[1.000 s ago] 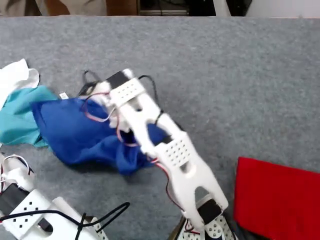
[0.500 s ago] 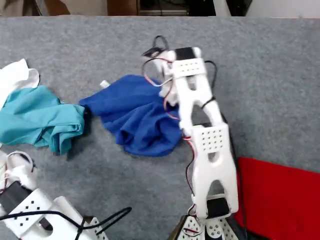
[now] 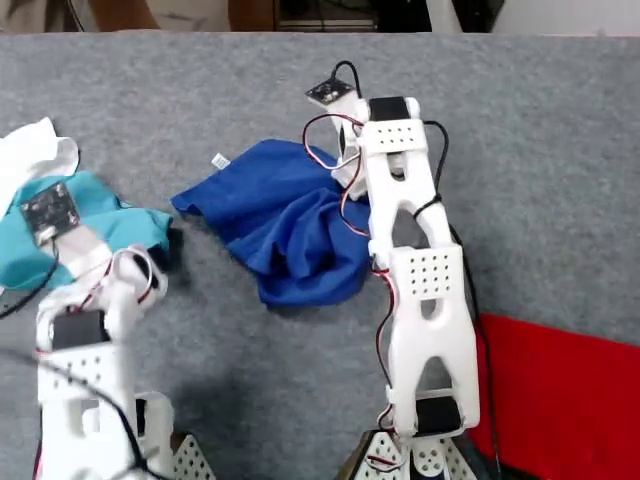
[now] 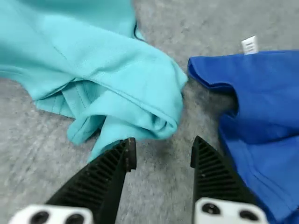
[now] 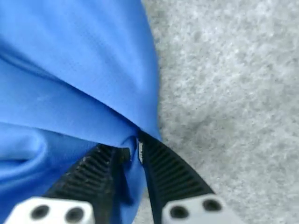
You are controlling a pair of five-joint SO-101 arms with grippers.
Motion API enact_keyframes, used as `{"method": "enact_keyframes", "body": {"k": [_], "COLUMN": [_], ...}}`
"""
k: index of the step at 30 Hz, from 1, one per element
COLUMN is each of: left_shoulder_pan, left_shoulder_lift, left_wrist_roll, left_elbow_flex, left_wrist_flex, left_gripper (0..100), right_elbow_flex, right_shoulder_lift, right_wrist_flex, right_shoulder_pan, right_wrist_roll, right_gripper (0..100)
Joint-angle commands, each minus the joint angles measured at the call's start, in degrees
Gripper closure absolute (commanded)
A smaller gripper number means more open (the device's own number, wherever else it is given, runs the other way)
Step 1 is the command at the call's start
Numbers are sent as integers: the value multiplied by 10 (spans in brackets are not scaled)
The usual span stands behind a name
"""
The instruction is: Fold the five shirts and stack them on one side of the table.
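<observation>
One blue shirt [image 3: 280, 215] sits pinched in the right pincer [image 5: 134, 146].

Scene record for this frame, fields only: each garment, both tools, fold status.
crumpled blue fabric shirt: mid-table, unfolded
bunched teal fabric shirt: left of the blue one, narrow gap between them
white fabric garment: table's left edge, beside the teal shirt
flat red fabric piece: near right corner
grey felt table: bears all four
left tool: open, just off the teal shirt's edge, holding nothing
right tool: shut on the blue shirt's edge
status: blue and teal not yet folded
</observation>
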Motion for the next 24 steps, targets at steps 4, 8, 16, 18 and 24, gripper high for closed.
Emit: {"method": "enact_keyframes", "body": {"k": [4,8,16,18,24], "left_shoulder_pan": [-11,-76,-258,-292,-325], "left_shoulder_lift": [277,445,645,659,665], "left_wrist_roll": [4,4,3,3,18], "left_elbow_flex": [-105,-213,-439,-499,-675], "left_wrist_flex": [-129,-157,-76,-38,97], "left_gripper": [798,867,982,980,975], "right_elbow_flex": [-22,-20,-19,-19,-19], "right_shoulder_lift": [0,0,0,0,0], "right_wrist_flex": [-7,-7,-7,-7,-7], "right_shoulder_pan": [19,19,18,18,18], "right_wrist_roll": [-7,-7,-7,-7,-7], "right_gripper": [990,990,990,990,990]}}
